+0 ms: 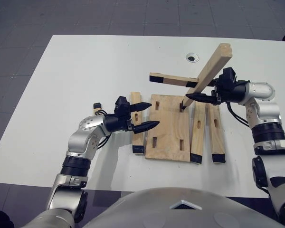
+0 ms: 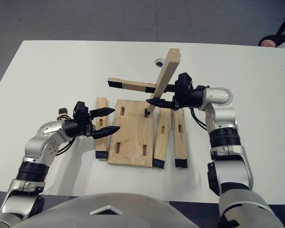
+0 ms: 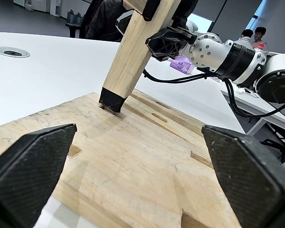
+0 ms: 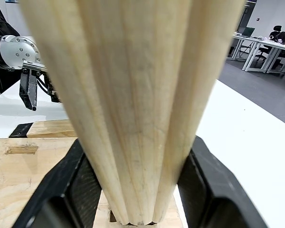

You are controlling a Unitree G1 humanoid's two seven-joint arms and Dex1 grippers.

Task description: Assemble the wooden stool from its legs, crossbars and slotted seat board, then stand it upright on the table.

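Left pincer [image 1: 153,114] of mine spread at the flat, slotted pale wooden seat board [image 1: 170,142]. Right pincer [image 1: 191,98] pinches a tilted, black-tipped wooden leg [image 1: 211,66], foot at a slot.

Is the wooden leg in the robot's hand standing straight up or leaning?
Leaning: the leg tilts, black tip at a slot in the seat board, held by the right gripper.

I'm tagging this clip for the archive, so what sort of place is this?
Probably an office-style lab: a big white table with a cable port, grey floor tiles, and desks with an office chair behind.
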